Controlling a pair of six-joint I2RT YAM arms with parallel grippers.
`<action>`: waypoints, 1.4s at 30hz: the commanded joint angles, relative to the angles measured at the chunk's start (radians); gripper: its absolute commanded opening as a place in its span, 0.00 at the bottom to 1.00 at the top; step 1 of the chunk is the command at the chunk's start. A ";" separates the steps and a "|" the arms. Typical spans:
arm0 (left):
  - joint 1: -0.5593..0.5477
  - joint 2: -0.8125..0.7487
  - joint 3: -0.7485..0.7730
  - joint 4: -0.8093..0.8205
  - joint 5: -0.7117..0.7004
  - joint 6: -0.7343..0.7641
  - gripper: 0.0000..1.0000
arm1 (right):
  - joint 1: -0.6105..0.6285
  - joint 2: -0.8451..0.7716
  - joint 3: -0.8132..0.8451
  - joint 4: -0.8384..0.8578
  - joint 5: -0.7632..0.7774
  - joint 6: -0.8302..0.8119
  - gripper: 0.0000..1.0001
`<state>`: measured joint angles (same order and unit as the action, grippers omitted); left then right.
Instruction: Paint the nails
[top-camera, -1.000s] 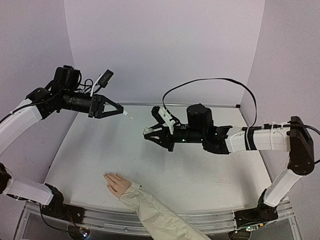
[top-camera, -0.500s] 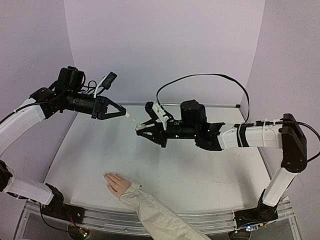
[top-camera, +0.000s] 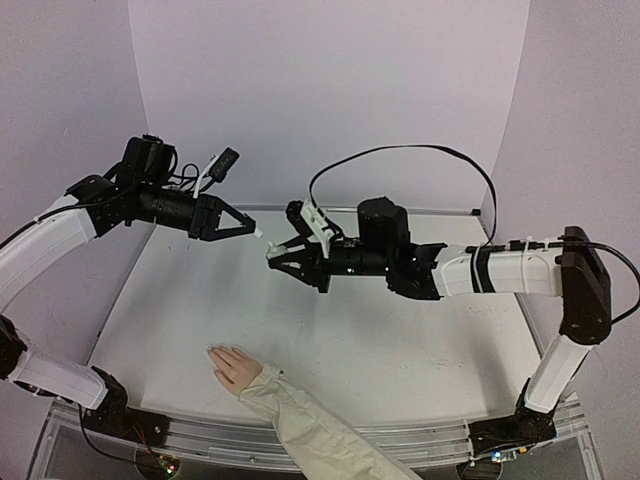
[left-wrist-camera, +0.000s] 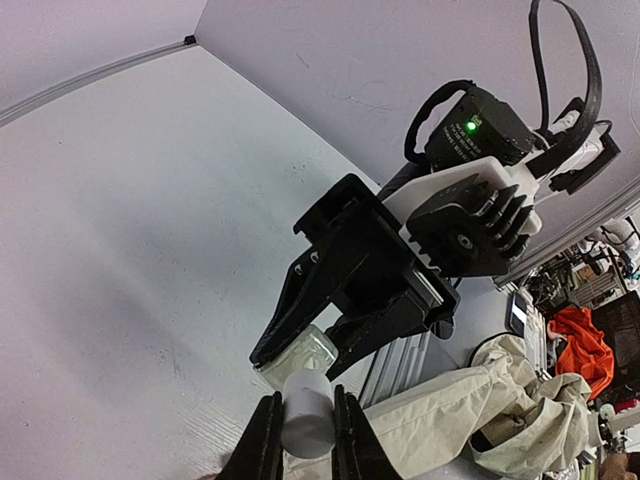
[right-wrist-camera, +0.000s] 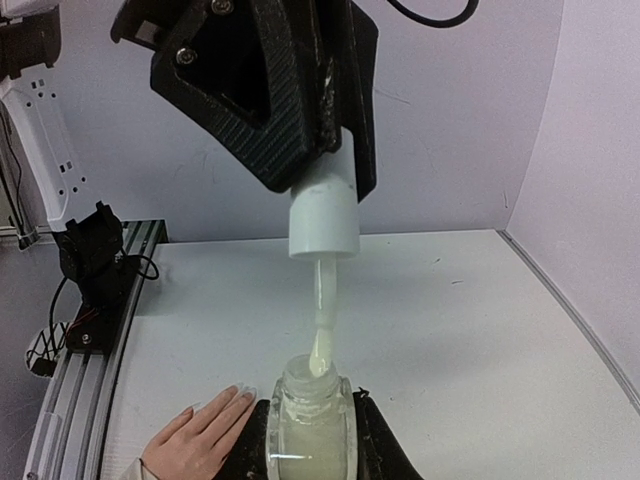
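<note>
My left gripper is shut on the white cap of a polish brush; the cap also shows in the left wrist view. The brush tip is at the open mouth of the small clear bottle of pale polish. My right gripper is shut on that bottle and holds it above the table. The pale pink hand with its cream sleeve lies flat at the near left, well below both grippers. Its nails are tiny.
The white table has pale walls behind and at both sides. A metal rail runs along the near edge. A black cable arcs over the right arm.
Both grippers have come together in mid-air. The right gripper has brought the bottle leftward to the brush, and the left gripper has moved slightly right and down.
</note>
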<state>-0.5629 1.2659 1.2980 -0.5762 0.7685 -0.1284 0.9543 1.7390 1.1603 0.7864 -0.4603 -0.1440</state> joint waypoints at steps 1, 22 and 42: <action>-0.005 0.006 0.032 0.017 -0.009 0.016 0.00 | 0.005 0.007 0.053 0.070 -0.021 0.011 0.00; -0.043 0.035 0.057 -0.048 -0.037 0.051 0.00 | 0.007 0.016 0.075 0.068 -0.023 0.017 0.00; -0.100 0.244 0.276 -0.398 -0.527 -0.089 0.00 | 0.136 0.126 0.179 0.197 0.835 0.001 0.00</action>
<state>-0.6632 1.4509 1.5234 -0.8448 0.4175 -0.1265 1.0454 1.8328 1.2354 0.7914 -0.0273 -0.1383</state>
